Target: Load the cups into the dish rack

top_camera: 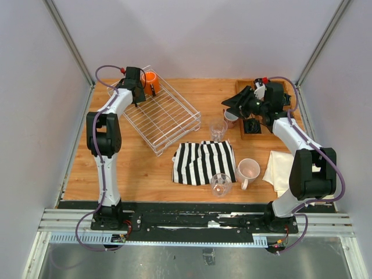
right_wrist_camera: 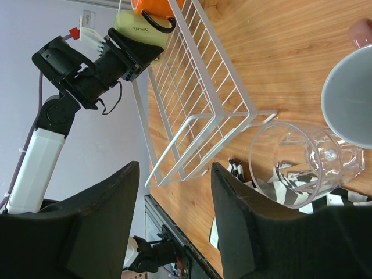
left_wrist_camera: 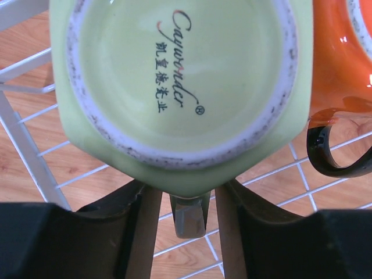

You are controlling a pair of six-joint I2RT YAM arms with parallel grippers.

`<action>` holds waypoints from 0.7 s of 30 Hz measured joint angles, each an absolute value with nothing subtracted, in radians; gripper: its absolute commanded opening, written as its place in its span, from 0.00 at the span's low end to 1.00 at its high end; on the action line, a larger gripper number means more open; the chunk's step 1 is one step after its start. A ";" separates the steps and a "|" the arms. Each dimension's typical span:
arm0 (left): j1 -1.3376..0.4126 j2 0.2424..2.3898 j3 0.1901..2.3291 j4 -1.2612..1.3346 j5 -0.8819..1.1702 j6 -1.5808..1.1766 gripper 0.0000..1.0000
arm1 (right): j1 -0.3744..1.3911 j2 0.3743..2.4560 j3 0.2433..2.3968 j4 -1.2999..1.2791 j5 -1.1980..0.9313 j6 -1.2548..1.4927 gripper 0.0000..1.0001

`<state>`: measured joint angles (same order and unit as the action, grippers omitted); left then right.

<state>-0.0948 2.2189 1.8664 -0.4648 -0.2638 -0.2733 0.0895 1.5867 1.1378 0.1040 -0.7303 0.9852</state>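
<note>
The white wire dish rack stands at the far left. The orange mug sits in its far corner. My left gripper is over that corner. In the left wrist view the yellow-green mug lies bottom-up in the rack beside the orange mug. The left gripper is open, its jaws on either side of the mug's handle with gaps. My right gripper is open and empty above the dusty-pink mug. Two glass tumblers and the pale pink mug stand on the table.
A black-and-white striped cloth lies in the middle, under the near tumbler. A wooden compartment tray sits at the far right under the right arm. A white cloth lies at the right edge. The right wrist view shows a tumbler and the rack.
</note>
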 measured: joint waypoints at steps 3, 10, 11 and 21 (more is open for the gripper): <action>-0.095 2.217 1.860 -0.457 -0.264 -0.273 0.48 | 0.089 1.587 1.138 0.103 -0.730 0.985 0.53; -0.095 2.200 1.832 -0.439 -0.264 -0.270 0.50 | 0.089 1.587 1.138 0.099 -0.730 0.980 0.53; -0.095 2.200 1.834 -0.438 -0.264 -0.270 0.50 | 0.089 1.587 1.138 0.098 -0.730 0.979 0.53; -0.095 2.200 1.893 -0.427 -0.258 -0.257 0.51 | 0.089 1.580 1.138 0.090 -0.729 0.966 0.53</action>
